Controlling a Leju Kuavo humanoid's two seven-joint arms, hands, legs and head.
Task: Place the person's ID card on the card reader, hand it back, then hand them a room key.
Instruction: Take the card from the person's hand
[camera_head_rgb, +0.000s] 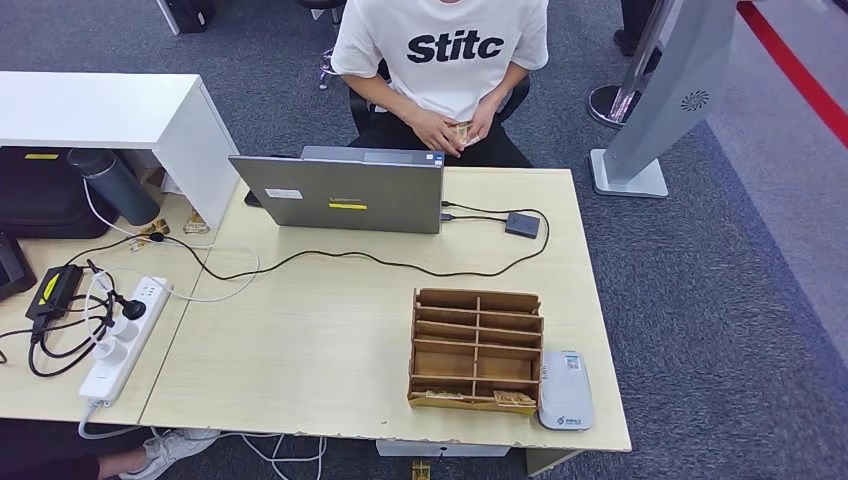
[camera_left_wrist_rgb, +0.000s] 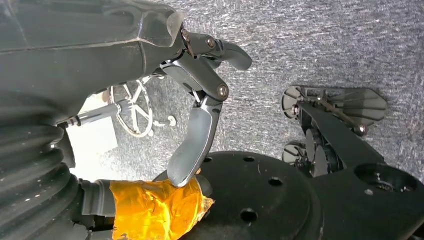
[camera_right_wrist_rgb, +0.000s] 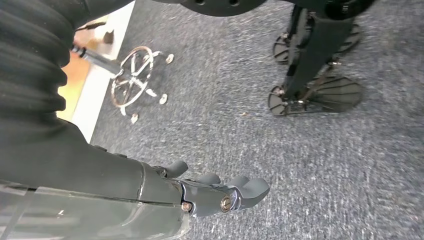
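Across the table sits a person in a white T-shirt, holding a small card in both hands at lap height. A flat white device with a blue mark, apparently the card reader, lies at the table's near right corner. Beside it stands a wooden compartment rack with cards in its front row. My left hand hangs over the grey carpet and holds nothing; orange tape wraps a part of my body behind it. My right hand also hangs over the carpet, fingers stretched out and empty.
A grey laptop stands at the table's far side, cabled to a small dark box. A power strip with plugs and a dark bottle sit on the left. A grey kiosk stand rises at the far right.
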